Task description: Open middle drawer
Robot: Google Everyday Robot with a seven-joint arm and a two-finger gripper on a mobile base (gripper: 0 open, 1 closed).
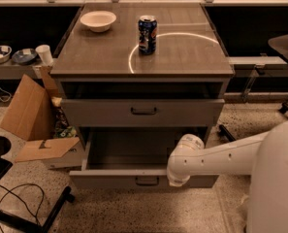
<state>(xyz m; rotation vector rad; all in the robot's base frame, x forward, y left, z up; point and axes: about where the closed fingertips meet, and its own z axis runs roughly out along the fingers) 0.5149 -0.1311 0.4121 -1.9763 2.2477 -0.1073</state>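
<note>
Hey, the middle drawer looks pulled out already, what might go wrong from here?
The gripper sits at the front panel of the middle drawer, right of its handle; lifting away carelessly could snag the panel and jolt the cabinet. A jolt might tip the upright soda can on top.

white arm stretched leftward, wrist bent, hand pointing downward

Light: dim, warm, from overhead. Glare: bright ring on the cabinet top, well above the gripper, which sits low at the cabinet front. Shadow: dark recesses above it.
</note>
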